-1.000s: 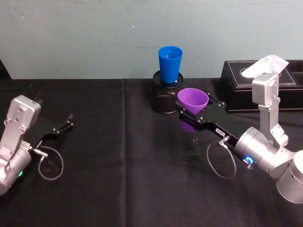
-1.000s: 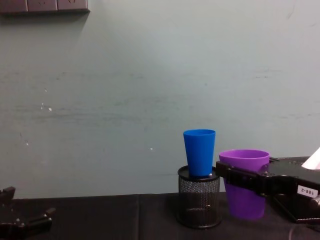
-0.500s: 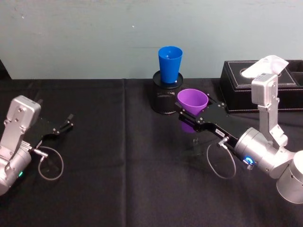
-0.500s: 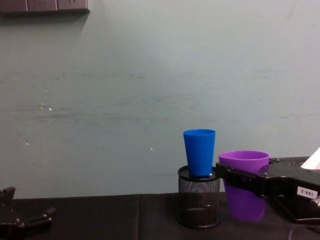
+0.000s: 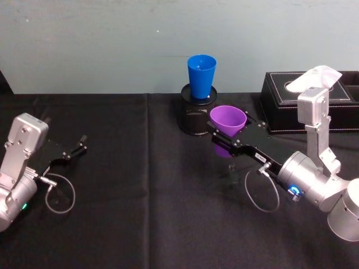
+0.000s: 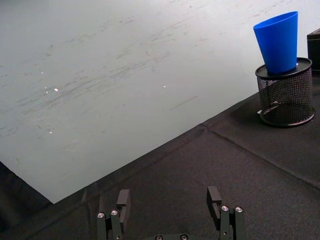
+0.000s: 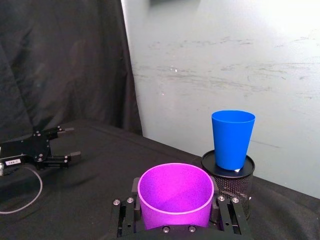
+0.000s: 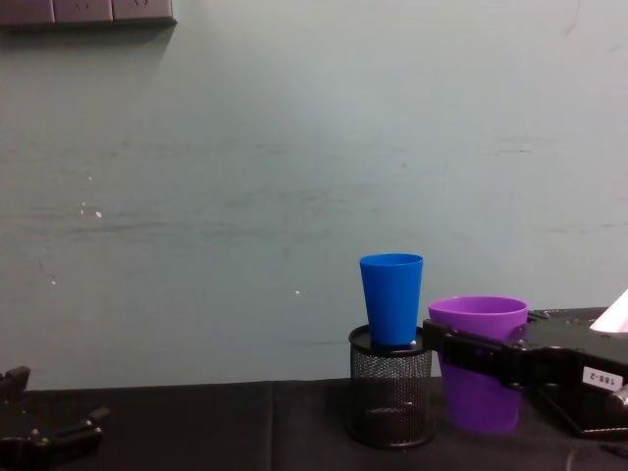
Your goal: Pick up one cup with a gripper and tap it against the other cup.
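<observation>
Your left pincer [image 5: 78, 145] sits parked low over the counter [image 5: 140, 213] on the left, fingers apart, out of the way. In the middle, the blue cup [image 5: 201, 75] is perched on top of the black mesh pen holder [image 5: 193, 117]. Just right of it, your right pincer [image 5: 227, 136] is clamped on the purple cup [image 5: 228, 119], held off the counter, close but apart. Heads up imo: tap too hard and the blue one topples off, or a pincer finger clips the holder first.
</observation>
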Controlling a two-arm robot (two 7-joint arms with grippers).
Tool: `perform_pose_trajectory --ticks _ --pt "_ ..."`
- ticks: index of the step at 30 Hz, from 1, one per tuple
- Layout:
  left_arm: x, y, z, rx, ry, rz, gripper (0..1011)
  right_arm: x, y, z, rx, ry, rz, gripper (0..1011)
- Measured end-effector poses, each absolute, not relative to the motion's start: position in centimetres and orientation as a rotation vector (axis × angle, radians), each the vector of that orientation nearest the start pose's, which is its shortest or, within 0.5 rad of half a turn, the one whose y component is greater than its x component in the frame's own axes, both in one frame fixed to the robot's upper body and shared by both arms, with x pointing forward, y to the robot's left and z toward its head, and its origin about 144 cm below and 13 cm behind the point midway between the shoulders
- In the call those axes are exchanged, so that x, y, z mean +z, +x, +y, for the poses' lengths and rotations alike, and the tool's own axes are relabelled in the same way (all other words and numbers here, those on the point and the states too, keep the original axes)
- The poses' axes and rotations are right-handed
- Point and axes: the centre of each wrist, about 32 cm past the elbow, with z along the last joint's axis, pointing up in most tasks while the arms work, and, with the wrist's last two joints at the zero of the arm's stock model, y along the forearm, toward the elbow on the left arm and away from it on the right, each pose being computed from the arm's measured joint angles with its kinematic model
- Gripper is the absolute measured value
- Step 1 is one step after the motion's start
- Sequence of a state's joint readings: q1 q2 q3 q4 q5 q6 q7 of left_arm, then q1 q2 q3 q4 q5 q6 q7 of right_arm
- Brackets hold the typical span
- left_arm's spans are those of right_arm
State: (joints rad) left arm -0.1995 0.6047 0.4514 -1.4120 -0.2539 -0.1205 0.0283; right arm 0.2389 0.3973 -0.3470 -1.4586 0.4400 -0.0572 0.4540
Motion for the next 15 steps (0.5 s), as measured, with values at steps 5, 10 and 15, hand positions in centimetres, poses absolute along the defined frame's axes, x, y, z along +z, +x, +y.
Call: perform_pose_trajectory --ticks 5,10,15 --pt "113.98 48.86 30.97 1.248 0.304 -0.285 1000 117.28 51.15 -25.47 -0.845 0.026 -0.046 743" --pt "113.98 48.86 30.97 1.248 0.304 -0.285 1000 117.28 51.15 -25.47 -0.845 0.026 -0.046 743" --pt "113.98 48.86 30.97 1.248 0.305 -0.285 1000 117.27 51.15 -25.47 -0.845 0.026 -0.046 743"
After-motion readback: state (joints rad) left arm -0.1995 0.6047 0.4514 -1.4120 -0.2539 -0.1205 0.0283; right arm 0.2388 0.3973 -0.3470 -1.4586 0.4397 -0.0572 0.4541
